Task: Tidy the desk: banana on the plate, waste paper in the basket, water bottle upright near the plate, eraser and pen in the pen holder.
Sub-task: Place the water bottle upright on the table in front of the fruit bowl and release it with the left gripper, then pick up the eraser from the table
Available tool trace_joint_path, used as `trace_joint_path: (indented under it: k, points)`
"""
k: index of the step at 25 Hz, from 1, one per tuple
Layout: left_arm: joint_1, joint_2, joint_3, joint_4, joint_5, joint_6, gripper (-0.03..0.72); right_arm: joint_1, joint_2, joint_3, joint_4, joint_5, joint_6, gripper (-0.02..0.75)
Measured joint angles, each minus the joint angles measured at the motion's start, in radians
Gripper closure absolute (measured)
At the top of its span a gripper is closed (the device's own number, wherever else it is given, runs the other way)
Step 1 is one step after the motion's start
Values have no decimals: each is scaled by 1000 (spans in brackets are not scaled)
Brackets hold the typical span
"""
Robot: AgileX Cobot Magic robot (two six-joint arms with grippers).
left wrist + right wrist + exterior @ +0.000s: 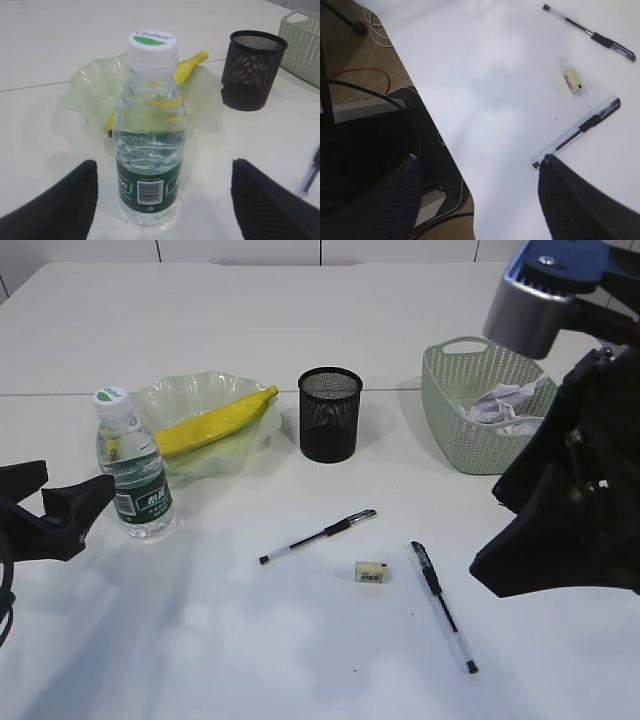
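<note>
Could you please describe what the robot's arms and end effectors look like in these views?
Both end effectors are matte black with broad, tapering fingers: the left end effector and right end effector. The right arm is bulky and black, topped by a silver-grey cylindrical joint with a blue part. No markings are visible.

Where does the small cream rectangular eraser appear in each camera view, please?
Exterior view: the small cream rectangular eraser lies on the white table, low centre, between the two pens.
Left wrist view: not in it.
Right wrist view: the eraser lies upper right.
Shared landmark: the clear pen with black grip lies next to the eraser; the left wrist view shows only a pen tip at the right edge.
</note>
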Motion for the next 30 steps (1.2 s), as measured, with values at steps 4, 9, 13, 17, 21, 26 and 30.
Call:
trace_joint_path:
  k: [4, 9, 13, 17, 21, 26, 30]
  points:
    - [0, -91, 2, 0, 98, -6, 96, 0, 0, 0, -10, -2, 25, 202]
    - [0, -193, 6, 0, 196, -14, 96, 0, 0, 0, -25, -5, 69, 202]
    - [0, -269, 7, 0, 263, -20, 96, 0, 0, 0, -31, -6, 116, 202]
    - [0, -347, 7, 0, 331, -24, 97, 0, 0, 0, -31, -8, 170, 202]
    - [0, -424, -15, 0, 438, -26, 98, 0, 0, 0, -36, -8, 222, 213]
    - [0, -511, -76, 0, 593, -27, 98, 0, 0, 0, -104, -8, 346, 230]
    - [0, -557, -123, 0, 669, -27, 98, 0, 0, 0, -187, -8, 486, 234]
